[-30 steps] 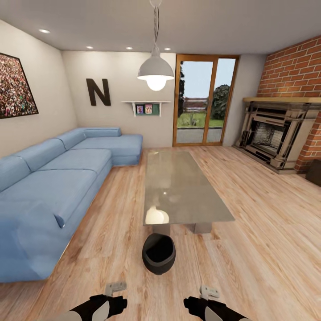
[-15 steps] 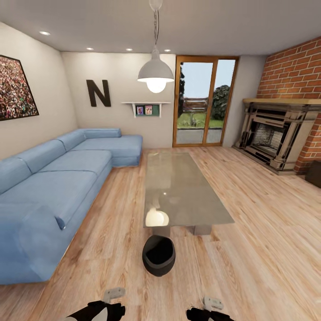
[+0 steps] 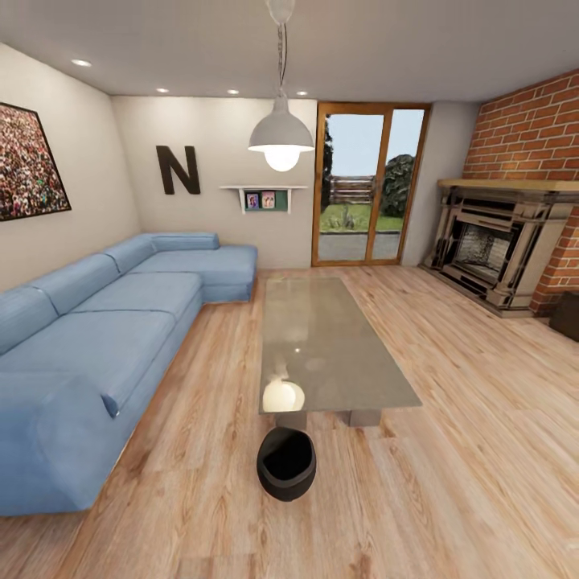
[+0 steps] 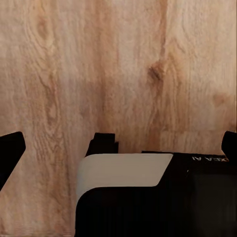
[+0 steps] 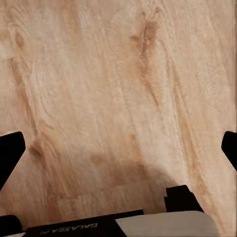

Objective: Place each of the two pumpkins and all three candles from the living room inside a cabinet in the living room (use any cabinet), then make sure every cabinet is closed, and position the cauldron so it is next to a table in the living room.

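The black cauldron (image 3: 286,464) stands upright on the wood floor, right against the near end of the grey glass table (image 3: 330,346). A dark-brown corner of the cabinet (image 3: 567,314) shows at the right edge, beside the fireplace. The pumpkins and the candles are out of view. In the left wrist view my left gripper (image 4: 118,145) is open, its dark fingertips (image 4: 10,148) spread wide over bare floorboards. My right gripper (image 5: 118,148) is open too, with fingertips (image 5: 229,145) far apart above the floor. Neither holds anything.
A long blue corner sofa (image 3: 96,338) fills the left side. A stone fireplace (image 3: 494,249) in a brick wall is at the right, and a glass door (image 3: 366,185) at the back. A pendant lamp (image 3: 281,133) hangs over the table. Wood floor lies open right of the table.
Both forearms and grippers have dropped out of the bottom of the head view. The cauldron and table stay put; the picture has shifted only slightly.
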You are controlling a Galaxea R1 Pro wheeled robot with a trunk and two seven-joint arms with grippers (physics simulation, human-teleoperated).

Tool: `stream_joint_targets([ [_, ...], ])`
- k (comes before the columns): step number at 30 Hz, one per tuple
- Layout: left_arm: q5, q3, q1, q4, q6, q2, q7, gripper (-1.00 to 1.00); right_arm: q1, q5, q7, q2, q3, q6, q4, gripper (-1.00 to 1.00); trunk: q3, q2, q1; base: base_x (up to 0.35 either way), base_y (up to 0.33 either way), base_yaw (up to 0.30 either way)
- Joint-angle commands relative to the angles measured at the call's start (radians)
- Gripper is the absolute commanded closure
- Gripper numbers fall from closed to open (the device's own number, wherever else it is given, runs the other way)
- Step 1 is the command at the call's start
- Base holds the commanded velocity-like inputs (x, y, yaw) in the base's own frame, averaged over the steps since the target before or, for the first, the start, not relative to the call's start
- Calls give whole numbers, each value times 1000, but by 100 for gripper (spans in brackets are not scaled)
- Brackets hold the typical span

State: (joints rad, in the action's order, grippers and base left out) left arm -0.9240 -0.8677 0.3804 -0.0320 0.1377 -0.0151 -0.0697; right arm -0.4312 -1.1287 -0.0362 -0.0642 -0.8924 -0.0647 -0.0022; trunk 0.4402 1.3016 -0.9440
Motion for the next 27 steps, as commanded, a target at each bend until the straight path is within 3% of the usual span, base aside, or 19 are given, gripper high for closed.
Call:
stream_joint_targets([
  [1, -1, -8, -22, -3, -7, 2, -4, -100, 13, -7, -4, 0, -9, -9, 5, -100, -2, -7, 4, 0, 0, 0],
  [6, 13, -10, -106, -1, -48, 16, 0, -100, 61, -1, -4, 0, -10, -22, 40, -100, -18, -42, 23, 0, 0, 0],
  [10, 17, -13, -134, 2, -68, 53, 1, -100, 95, 0, -4, 0, -10, -23, 48, -100, -31, -70, 38, 0, 0, 0],
  [13, 21, -14, -146, 2, -102, 65, 1, -100, 101, 0, -4, 0, -10, -22, 49, -100, -37, -84, 46, 0, 0, 0],
  [18, 45, -14, -160, 2, -123, 71, -8, -100, 104, 0, -3, -1, -11, -23, 42, -100, -37, -84, 46, 0, 0, 0],
  [27, 44, -12, -162, 0, -127, 62, -10, -100, 103, -1, -2, -4, -11, -24, 38, -100, -37, -84, 46, 0, 0, 0],
])
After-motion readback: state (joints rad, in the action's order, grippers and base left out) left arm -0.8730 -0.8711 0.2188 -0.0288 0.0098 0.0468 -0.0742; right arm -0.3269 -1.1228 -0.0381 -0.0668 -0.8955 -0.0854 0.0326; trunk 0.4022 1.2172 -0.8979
